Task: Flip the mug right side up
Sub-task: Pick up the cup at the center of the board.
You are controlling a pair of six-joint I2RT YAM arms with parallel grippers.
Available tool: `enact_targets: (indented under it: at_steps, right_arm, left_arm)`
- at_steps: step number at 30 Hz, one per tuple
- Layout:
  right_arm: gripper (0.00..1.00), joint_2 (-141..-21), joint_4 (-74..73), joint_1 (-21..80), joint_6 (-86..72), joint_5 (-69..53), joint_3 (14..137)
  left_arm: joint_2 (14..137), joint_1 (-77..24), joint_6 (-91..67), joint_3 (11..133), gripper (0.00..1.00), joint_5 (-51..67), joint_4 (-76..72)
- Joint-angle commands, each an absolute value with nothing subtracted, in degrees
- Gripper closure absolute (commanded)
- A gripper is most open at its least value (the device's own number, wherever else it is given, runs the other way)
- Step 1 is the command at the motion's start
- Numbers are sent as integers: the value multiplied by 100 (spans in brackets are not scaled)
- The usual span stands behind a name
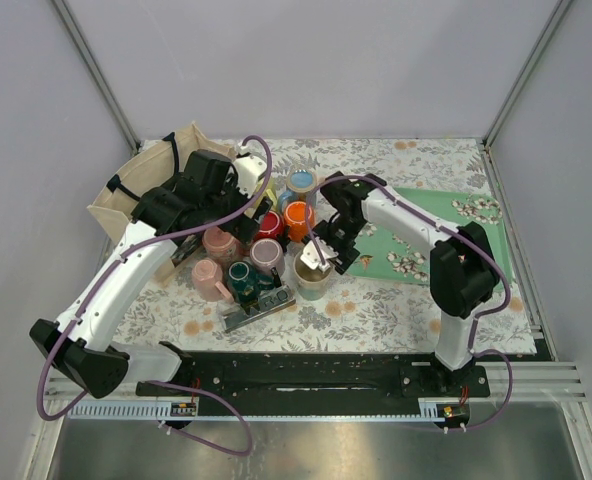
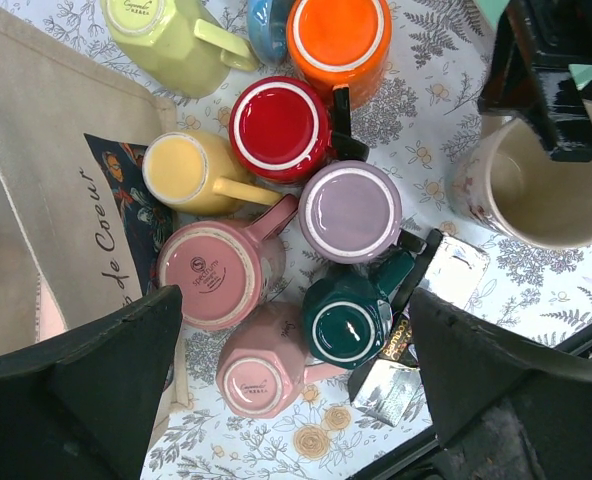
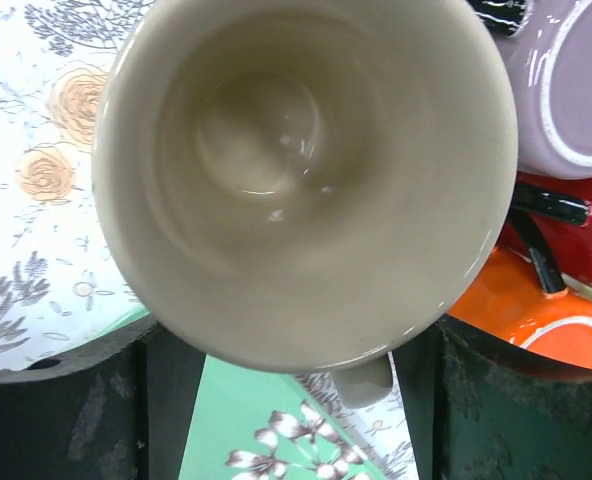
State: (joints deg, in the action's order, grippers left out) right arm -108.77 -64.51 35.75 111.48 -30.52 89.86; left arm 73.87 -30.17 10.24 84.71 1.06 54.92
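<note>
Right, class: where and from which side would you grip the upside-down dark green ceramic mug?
Probably its handle, from above beside the silver foil packet: the dark green ceramic mug stands base-up, a pink ceramic mug crowding its opposite side.

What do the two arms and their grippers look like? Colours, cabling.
Both arms, left arm and right arm, have white rounded link shells with black joint housings. A purple cable runs loosely along each. The left gripper and right gripper are black, with broad matte black fingers.
</note>
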Motion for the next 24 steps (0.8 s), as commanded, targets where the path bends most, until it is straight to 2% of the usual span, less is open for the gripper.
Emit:
enact_targets:
  at_steps: [1,7,12,20,24]
  right_arm:
    - [23,-10284,-6873,3595,10445,-3058,8824]
    - [24,-10169,-6830,3542,7836,-3629,8745]
    - [28,-9889,-5830,3533,6006,-3955,8044]
    - [29,-9440,-4668,3542,5230,-3305,7287]
    - [40,-9229,-4036,3542,4826,-3103,6839]
  left_arm:
    - [7189,-2971,1151,8508,1,132,5440]
    - [7216,-2962,1274,8604,1,123,5449]
    - [7233,-2962,1362,8613,1,79,5449]
    - [7356,-2953,1283,8727,1,246,5449]
    - [7365,-2953,1283,8754,1,246,5449]
